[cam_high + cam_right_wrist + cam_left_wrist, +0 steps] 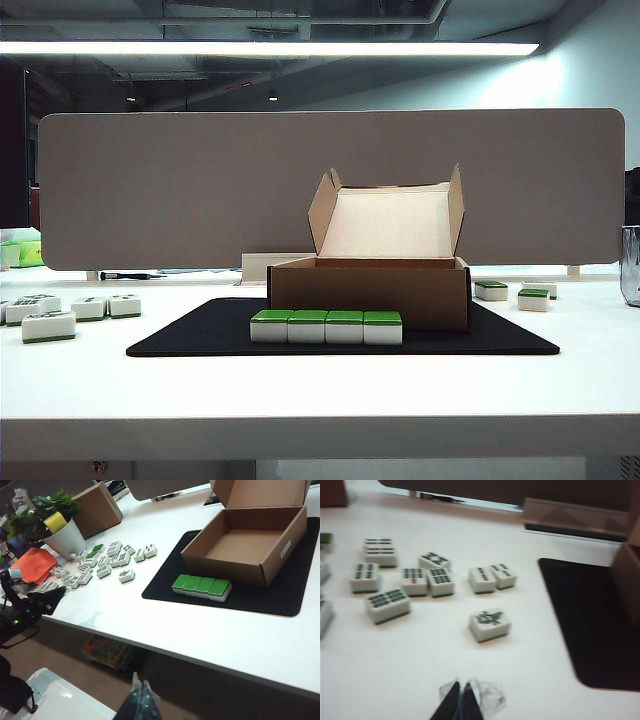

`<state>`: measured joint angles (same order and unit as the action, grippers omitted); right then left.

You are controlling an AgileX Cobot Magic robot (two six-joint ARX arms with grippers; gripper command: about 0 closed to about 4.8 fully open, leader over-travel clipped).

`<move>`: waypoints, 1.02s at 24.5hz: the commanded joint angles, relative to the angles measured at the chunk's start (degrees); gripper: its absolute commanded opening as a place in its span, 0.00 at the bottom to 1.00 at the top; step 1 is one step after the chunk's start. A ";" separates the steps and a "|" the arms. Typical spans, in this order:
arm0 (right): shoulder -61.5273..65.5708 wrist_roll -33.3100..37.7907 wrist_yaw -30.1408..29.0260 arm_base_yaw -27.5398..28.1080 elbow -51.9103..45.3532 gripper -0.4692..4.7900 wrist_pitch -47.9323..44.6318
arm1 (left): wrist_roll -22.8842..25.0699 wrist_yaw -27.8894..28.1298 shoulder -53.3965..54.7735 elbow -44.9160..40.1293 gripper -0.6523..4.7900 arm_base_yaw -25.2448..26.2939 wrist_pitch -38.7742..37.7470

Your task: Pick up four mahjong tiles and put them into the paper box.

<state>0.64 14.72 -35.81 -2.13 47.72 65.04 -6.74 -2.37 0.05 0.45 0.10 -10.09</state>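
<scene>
Looking across the table from the exterior view, I see four green-backed mahjong tiles (326, 326) in a touching row on the near edge of the black mat (200, 335), just in front of the paper box (368, 293), whose lid stands open at the far side; neither of my arms shows here. From my left wrist, my left gripper (460, 694) hangs over bare white table with its fingers pressed together on nothing, and loose face-up tiles (490, 624) lie beyond it, with the mat's corner off to the right. From my right wrist, my right gripper (141, 695) sits off the near edge of the table, its tips seemingly together and empty, and the green row (202, 586) lies well apart from it, far across the white top, against the near wall of the box (250, 540). My worry from here: the tiles touch side by side, so fingers coming down on one may nudge or tip its neighbours, and the box wall stands just behind them, which could catch a finger or let a tile get shoved against the cardboard rather than lifted.
</scene>
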 commanded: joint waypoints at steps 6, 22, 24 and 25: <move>-0.66 -0.20 -0.33 -0.02 0.26 0.09 -0.55 | -6.03 -6.08 0.26 8.68 0.11 0.00 1.68; -0.66 -0.20 -0.35 -0.02 0.22 0.09 -0.55 | -0.31 -18.49 32.96 38.49 0.11 -0.02 2.89; -0.66 -0.20 -0.35 -0.02 0.22 0.09 -0.55 | 0.90 -21.22 38.80 42.32 0.11 -0.02 2.89; -0.66 -0.20 -0.35 -0.02 0.22 0.09 -0.55 | 0.92 -22.45 41.44 43.95 0.11 -0.02 2.86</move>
<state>0.64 14.72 -35.86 -2.13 47.72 65.04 -7.07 -21.69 38.33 42.15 0.10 -7.33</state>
